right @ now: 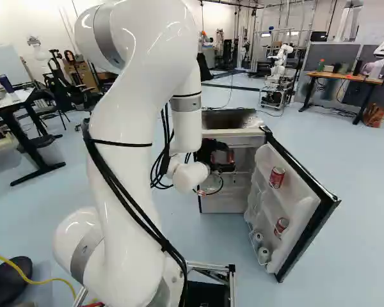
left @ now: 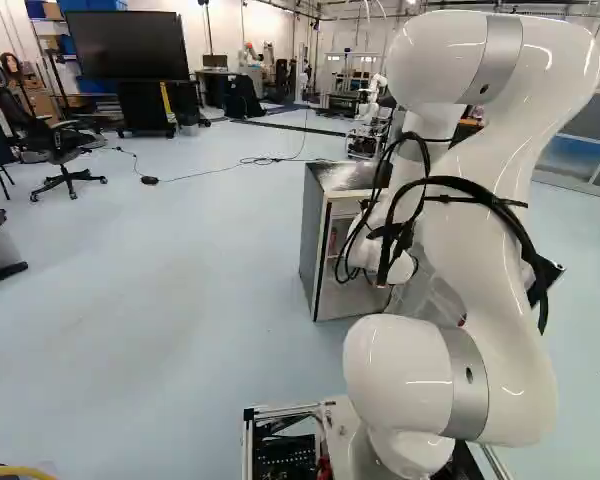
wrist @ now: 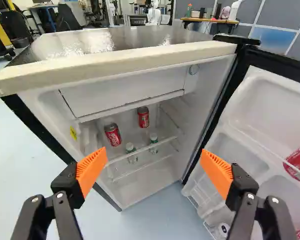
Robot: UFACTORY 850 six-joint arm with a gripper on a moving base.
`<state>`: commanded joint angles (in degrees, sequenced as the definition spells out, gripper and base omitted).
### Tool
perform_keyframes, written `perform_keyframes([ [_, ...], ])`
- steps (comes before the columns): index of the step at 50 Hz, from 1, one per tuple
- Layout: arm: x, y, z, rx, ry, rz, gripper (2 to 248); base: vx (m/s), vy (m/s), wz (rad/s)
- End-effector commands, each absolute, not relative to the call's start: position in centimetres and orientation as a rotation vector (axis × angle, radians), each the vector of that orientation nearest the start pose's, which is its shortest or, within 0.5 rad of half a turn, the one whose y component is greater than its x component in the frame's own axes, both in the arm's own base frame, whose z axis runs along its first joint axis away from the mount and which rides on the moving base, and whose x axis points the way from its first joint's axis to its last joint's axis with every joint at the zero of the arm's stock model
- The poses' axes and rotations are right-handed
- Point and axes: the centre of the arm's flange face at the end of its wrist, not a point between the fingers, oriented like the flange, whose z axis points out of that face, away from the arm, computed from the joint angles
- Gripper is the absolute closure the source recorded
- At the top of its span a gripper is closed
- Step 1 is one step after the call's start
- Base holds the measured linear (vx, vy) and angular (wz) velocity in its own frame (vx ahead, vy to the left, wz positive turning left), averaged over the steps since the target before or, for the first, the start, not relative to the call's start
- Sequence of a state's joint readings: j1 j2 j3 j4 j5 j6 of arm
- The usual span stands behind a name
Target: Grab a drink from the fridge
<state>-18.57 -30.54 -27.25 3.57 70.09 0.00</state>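
Sighting along the wrist view: small grey fridge with a pale front rim and dark top, its white-lined, black-edged door swung wide on the hinge side. Tool, a black two-finger gripper with orange pads, is at the fridge's opening; fingers spread well apart, the gap between them facing the interior. Drinks: two red cans, one nearer the wall away from the hinge, the other deeper in; two small clear bottles with pale caps nearer the front edge of the clear shelf. Which level the bottles rest on, cannot tell. White compartment overhangs the cans, with open room between its lower edge and that shelf edge. One finger lines up with the wall edge opposite the hinge, the other with the door's inner edge; clearance in depth, cannot tell. Two further red cans sit in the door racks, at different heights.
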Motion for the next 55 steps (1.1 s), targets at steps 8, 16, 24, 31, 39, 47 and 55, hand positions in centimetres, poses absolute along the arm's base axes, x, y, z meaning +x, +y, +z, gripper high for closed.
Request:
perform_keyframes([
  [8, 38.6, -13.5, 22.1, -2.779, 0.539, -1.8, 3, 0.0, 0.0, 0.0],
  [16, 38.8, -13.6, 21.2, -2.79, 0.539, -1.778, 3, 0.0, 0.0, 0.0],
  [24, 39.3, -13.6, 20.2, -2.799, 0.536, -1.76, 3, 0.0, 0.0, 0.0],
  [31, 39.9, -13.7, 19.3, -2.805, 0.533, -1.747, 3, 0.0, 0.0, 0.0],
  [39, 40.6, -13.8, 18.3, -2.811, 0.529, -1.733, 3, 0.0, 0.0, 0.0],
  [47, 41.3, -13.9, 17.2, -2.816, 0.525, -1.721, 3, 0.0, 0.0, 0.0],
  [55, 42.0, -13.9, 16.2, -2.821, 0.521, -1.71, 3, 0.0, 0.0, 0.0],
])
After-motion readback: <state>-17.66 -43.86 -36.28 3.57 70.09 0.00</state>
